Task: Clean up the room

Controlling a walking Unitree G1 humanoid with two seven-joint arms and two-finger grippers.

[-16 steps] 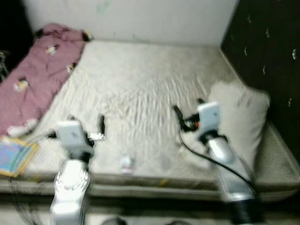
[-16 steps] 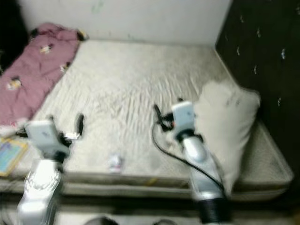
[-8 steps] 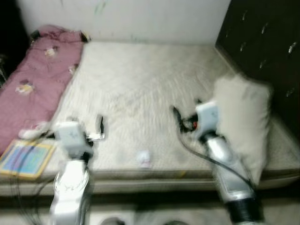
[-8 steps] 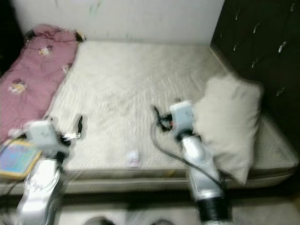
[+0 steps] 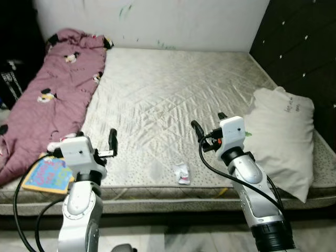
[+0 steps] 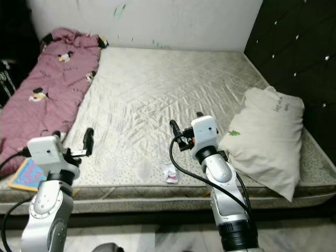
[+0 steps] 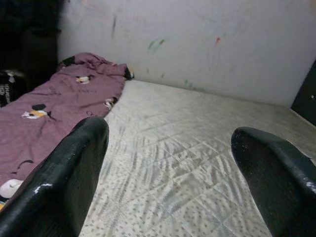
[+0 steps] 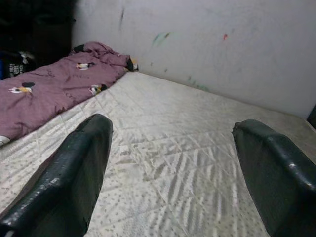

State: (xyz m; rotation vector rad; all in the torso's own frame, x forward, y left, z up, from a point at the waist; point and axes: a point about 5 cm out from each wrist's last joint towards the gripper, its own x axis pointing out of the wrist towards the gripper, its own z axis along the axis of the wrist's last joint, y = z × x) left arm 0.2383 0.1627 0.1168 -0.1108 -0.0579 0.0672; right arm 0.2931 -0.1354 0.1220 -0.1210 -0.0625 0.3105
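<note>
A bare quilted mattress (image 5: 168, 84) lies in front of me. A pink cartoon-print blanket (image 5: 58, 89) is bunched along its left side. A white pillow (image 5: 283, 136) leans at the right edge. A small crumpled wrapper (image 5: 182, 172) rests near the mattress's front edge, between my two arms. A colourful book (image 5: 46, 173) sits at the front left corner, beside the blanket. My left gripper (image 5: 94, 137) hovers open over the front left of the mattress, holding nothing. My right gripper (image 5: 208, 121) is open and holds nothing, just left of the pillow, above and to the right of the wrapper.
A dark tufted headboard (image 5: 304, 47) runs along the right side. The white wall (image 5: 184, 21) stands behind the bed. Dark items (image 5: 11, 79) sit in shadow at the far left. The mattress's front edge (image 5: 173, 191) is just below my arms.
The whole picture has shifted and sharpened, so the camera moved. Both arms keep the same raised pose with fingers apart. Nothing on the bed has been handled.
</note>
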